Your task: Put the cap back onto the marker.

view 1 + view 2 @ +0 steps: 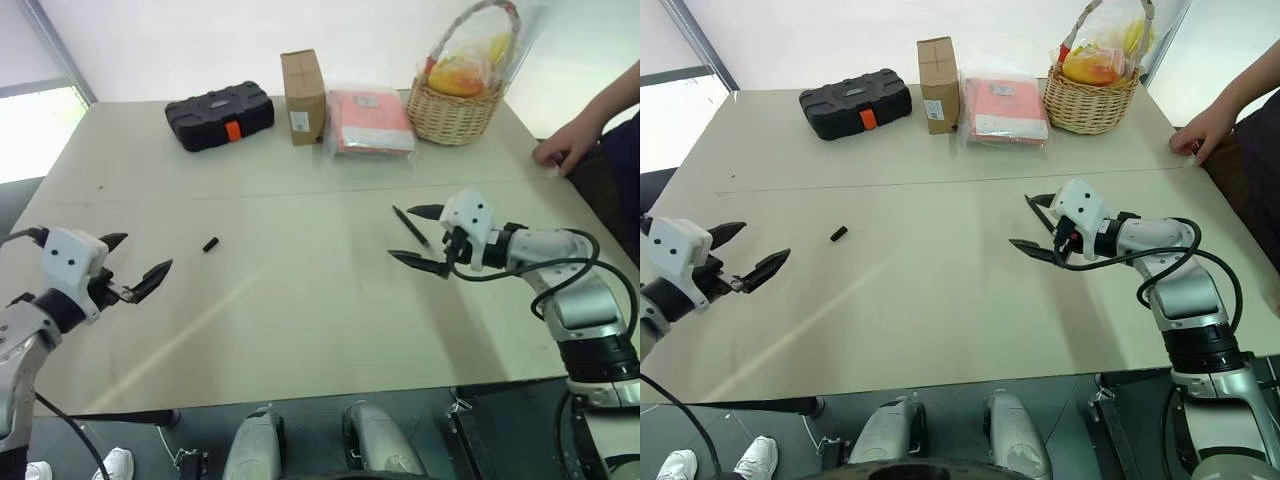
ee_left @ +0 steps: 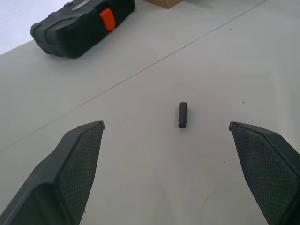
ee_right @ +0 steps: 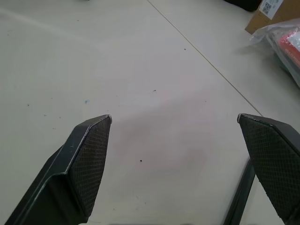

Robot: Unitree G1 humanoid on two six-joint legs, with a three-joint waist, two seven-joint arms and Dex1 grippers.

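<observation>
- Two grippers hang over the pale surface (image 1: 300, 300), one at each side, with a broad bare stretch between them.
- Left gripper (image 1: 136, 264) sits near the surface's left front edge, its jaws spread wide and holding nothing.
- One cap (image 1: 210, 244) lies flat on the surface, just ahead of the left gripper and apart from it; in the left wrist view it sits between the two fingers (image 2: 75, 164) but further out, touching neither.
- Right gripper (image 1: 420, 238) hovers at the right side, jaws also wide apart and empty.
- One marker (image 1: 411, 227) lies on the surface right beside the right gripper, running between its two jaws as seen from the head; whether a jaw touches it I cannot tell.
- Cap and marker lie well apart, with open surface all around the cap.
- Along the far edge stand four things in a row: one black case (image 1: 219, 115) with an orange latch, one upright cardboard box (image 1: 303, 96), one flat pink packet (image 1: 370, 122) in clear wrap, and one wicker basket (image 1: 455, 112) holding wrapped goods.
- One person's hand (image 1: 566, 146) rests on the far right edge of the surface, near the basket.
- Front edge of the surface runs clear between the two arms.
</observation>
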